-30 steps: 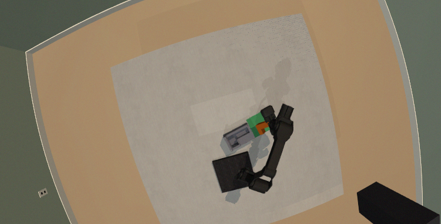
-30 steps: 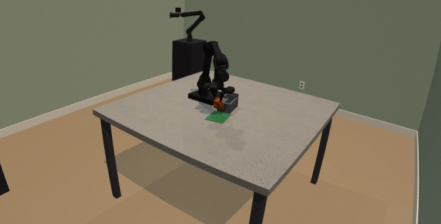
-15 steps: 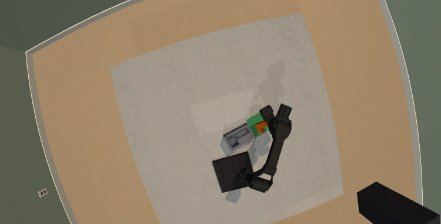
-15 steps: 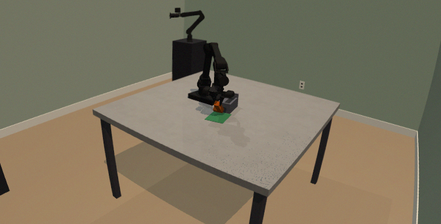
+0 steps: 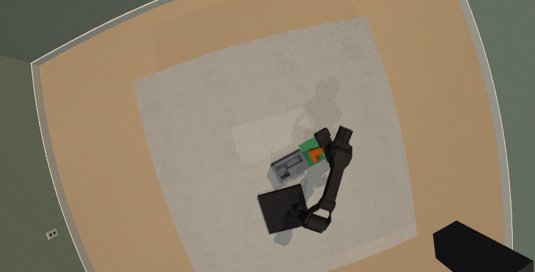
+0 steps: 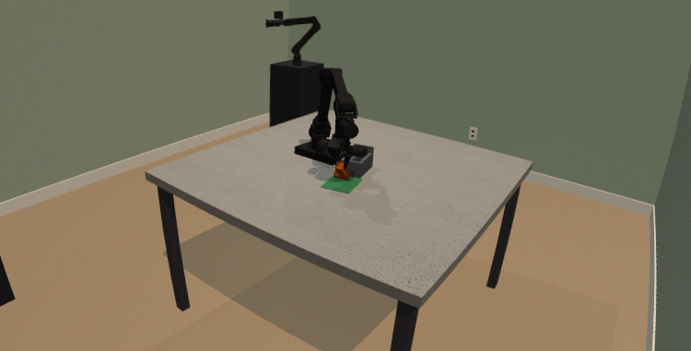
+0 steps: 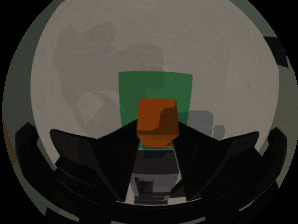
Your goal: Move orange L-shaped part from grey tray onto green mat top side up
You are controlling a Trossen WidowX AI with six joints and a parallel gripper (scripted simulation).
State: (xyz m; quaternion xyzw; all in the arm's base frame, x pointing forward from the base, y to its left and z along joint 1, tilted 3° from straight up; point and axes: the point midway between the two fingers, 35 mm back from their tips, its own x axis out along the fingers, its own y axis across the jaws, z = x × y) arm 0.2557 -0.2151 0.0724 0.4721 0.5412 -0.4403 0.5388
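Observation:
The orange L-shaped part (image 5: pixel 316 154) (image 6: pixel 341 170) (image 7: pixel 152 112) is out of the tray and over the green mat (image 5: pixel 307 145) (image 6: pixel 340 186) (image 7: pixel 128 85). It looks tilted in the exterior view, its lower end low over the mat's tray side; whether it touches the mat I cannot tell. My gripper (image 7: pixel 156 123) is shut on the part, one finger on each side in the wrist view. In the top view the arm hides the fingertips. The grey tray (image 5: pixel 298 172) (image 6: pixel 364 164) (image 7: pixel 158 161) stands beside the mat, its pocket empty.
The arm's black base plate (image 5: pixel 278 210) (image 6: pixel 311 152) is near the tray. The grey table top (image 5: pixel 209 120) (image 6: pixel 255 189) surrounds the mat and tray. A second arm (image 6: pixel 305 34) stands on a black pedestal (image 6: pixel 285 92) beyond the table.

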